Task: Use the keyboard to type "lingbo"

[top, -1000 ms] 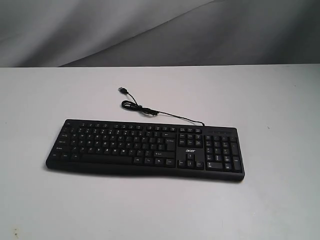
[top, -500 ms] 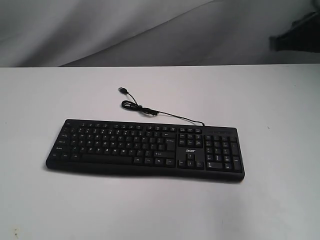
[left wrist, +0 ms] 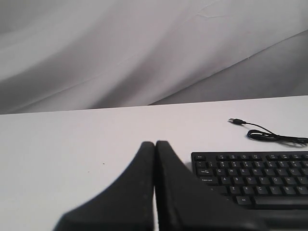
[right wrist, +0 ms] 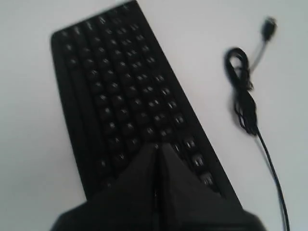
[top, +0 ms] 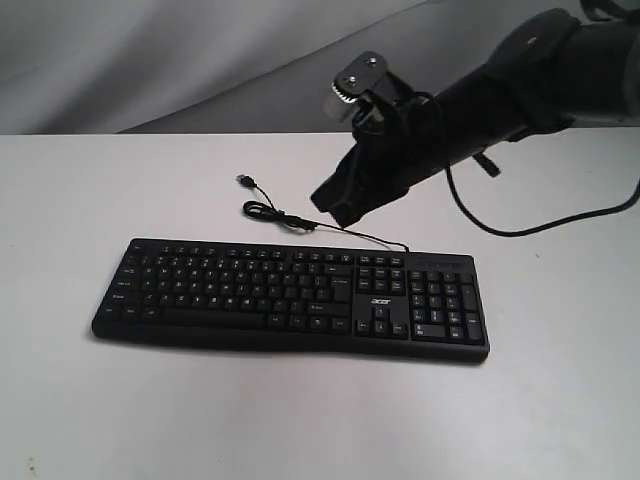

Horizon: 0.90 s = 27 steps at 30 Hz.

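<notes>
The keyboard (top: 290, 297) lies flat on the table (top: 100, 420), with bare surface past every edge. The right gripper (top: 335, 208), pressed closed and empty, hovers above the keyboard's far edge near its cable (top: 300, 222). The left gripper (left wrist: 155, 144), also closed and empty, is off the keyboard's letter-key end.

My workplace, seen from the exterior view: a plain white table (top: 90, 410) runs from edge to edge, matte and evenly lit, with only soft, faint shadows on its top. Behind its far edge hangs a grey cloth backdrop (top: 150, 60), draped in long diagonal folds (paler on the left of that view, darker toward the right). My left wrist view shows the same cloth behind the tabletop.
</notes>
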### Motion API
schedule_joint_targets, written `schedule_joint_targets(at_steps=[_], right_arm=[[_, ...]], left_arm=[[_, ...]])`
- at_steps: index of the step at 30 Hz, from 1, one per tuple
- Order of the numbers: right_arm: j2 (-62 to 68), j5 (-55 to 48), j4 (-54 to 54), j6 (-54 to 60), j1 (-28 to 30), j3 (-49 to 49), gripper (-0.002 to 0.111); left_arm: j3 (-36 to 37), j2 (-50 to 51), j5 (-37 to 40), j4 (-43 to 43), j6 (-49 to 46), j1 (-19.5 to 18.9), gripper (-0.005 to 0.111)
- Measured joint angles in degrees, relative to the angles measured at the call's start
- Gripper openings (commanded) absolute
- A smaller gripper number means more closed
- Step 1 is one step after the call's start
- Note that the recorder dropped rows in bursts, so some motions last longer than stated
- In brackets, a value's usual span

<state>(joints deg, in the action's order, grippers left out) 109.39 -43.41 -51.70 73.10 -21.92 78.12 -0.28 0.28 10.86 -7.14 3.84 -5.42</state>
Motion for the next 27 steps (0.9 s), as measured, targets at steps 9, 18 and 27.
schedule_joint_targets(at_steps=[9, 18, 27], right_arm=[[5.9, 5.4, -0.9, 5.3, -8.7, 0.4, 0.0], [8.9, 11.9, -0.7, 4.8, -10.1, 0.4, 0.0], [12.1, 14.1, -1.8, 4.7, -10.1, 0.4, 0.0]], left_arm=[[0.0, 0.0, 0.0, 0.0, 0.0, 0.0, 0.001], [0.0, 0.0, 0.0, 0.0, 0.0, 0.0, 0.001], [0.0, 0.0, 0.0, 0.0, 0.0, 0.0, 0.001]])
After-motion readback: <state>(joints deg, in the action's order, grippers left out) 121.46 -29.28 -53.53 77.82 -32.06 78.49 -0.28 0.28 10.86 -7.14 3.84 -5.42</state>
